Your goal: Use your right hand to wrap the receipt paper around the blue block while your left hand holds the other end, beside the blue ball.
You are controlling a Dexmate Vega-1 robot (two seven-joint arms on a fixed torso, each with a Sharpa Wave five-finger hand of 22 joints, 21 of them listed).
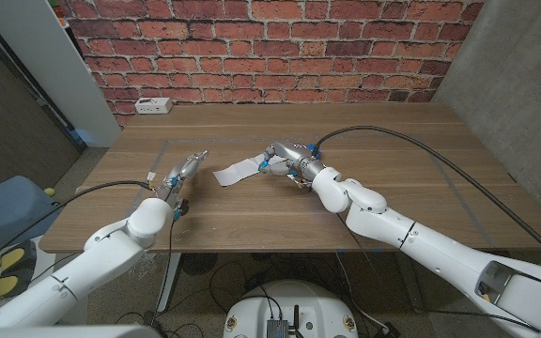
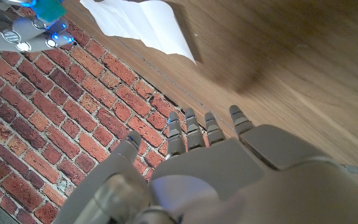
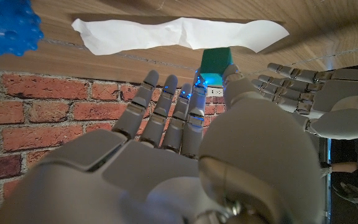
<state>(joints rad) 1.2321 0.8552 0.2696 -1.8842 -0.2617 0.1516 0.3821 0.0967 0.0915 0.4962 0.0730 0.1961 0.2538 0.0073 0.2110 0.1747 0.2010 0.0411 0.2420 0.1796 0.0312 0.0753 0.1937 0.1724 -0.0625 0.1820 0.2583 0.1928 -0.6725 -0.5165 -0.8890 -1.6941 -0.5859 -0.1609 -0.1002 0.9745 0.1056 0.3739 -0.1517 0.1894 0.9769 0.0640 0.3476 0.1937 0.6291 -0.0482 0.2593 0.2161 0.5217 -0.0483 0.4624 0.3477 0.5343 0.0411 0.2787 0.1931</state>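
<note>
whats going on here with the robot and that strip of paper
The robot is wrapping receipt paper around a blue block on the wooden table. Its right hand is at the block end of the strip, fingers around the block. The left hand is open and apart from the paper's free end, not holding it yet. A blue ball sits nearby.

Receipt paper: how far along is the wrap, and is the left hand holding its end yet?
Barely started. The receipt paper lies spread out on the table, not wrapped. The right hand is at the block, fingers beside it at the paper's near end. The left hand is open, short of the free end, holding nothing. Left to do: left hand pins that end, right hand wraps.
</note>
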